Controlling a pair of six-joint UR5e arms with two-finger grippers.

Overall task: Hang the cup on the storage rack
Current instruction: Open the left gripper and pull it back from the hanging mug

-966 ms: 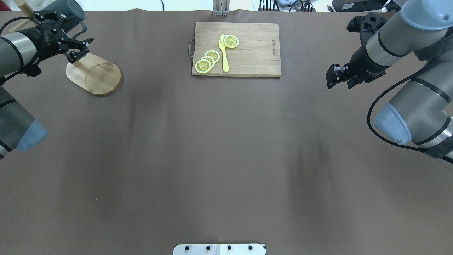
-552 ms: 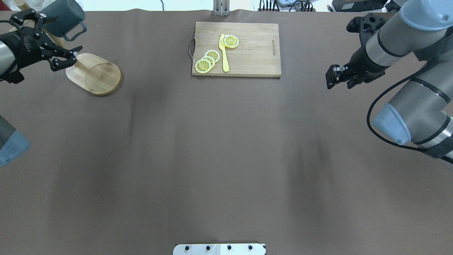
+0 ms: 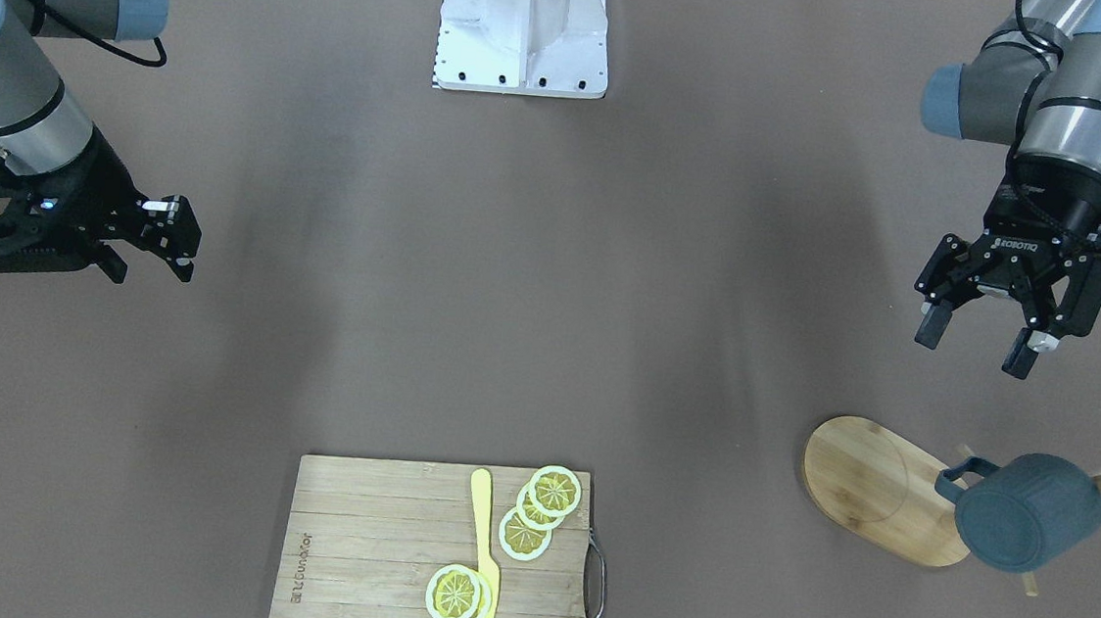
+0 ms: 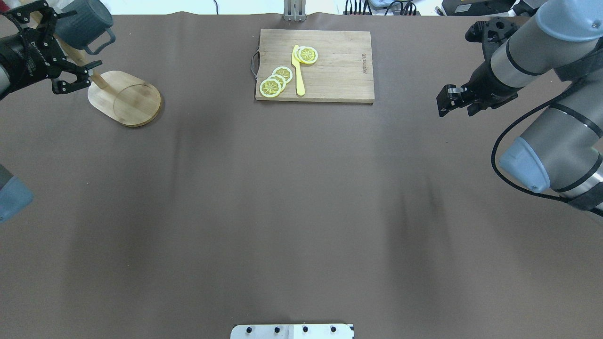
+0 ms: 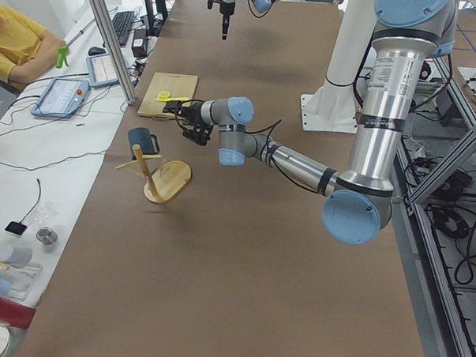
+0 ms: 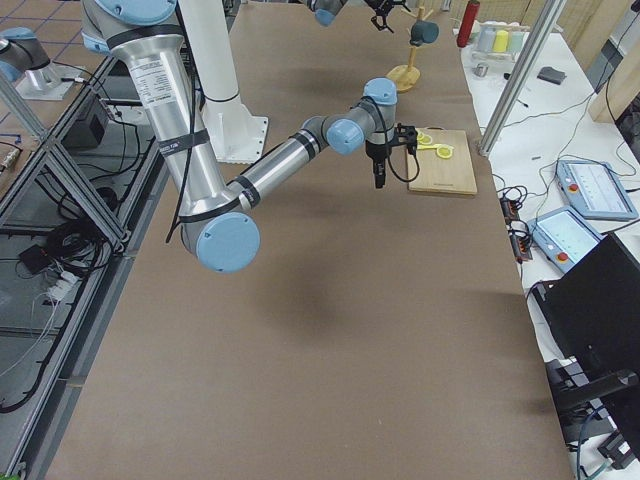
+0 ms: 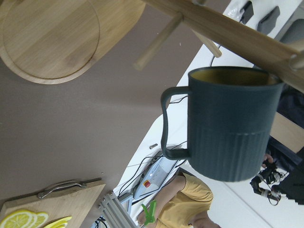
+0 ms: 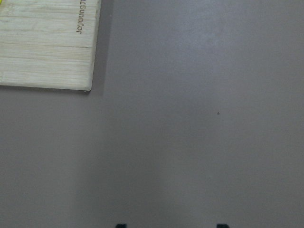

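The dark blue-grey cup [image 3: 1026, 511] hangs by its rim side on a peg of the bamboo storage rack [image 3: 866, 481], handle toward the oval base. In the left wrist view the cup [image 7: 228, 123] hangs mouth up under the post, yellow inside showing, with the rack base [image 7: 52, 42] behind. My left gripper [image 3: 975, 347] is open and empty, apart from the cup on the robot's side. From overhead the cup [image 4: 85, 23], rack [image 4: 127, 96] and left gripper [image 4: 70, 47] sit at far left. My right gripper [image 3: 185, 239] is open and empty above bare table.
A rectangular bamboo cutting board [image 4: 339, 70] with lemon slices [image 4: 275, 80] and a yellow knife [image 4: 297, 70] lies at the far middle. Its corner shows in the right wrist view [image 8: 47, 42]. The robot base [image 3: 524, 27] stands at the near edge.
My open left gripper has drawn back leftward, away from the rack. The cup stays hanging on its peg. The right arm has barely moved.
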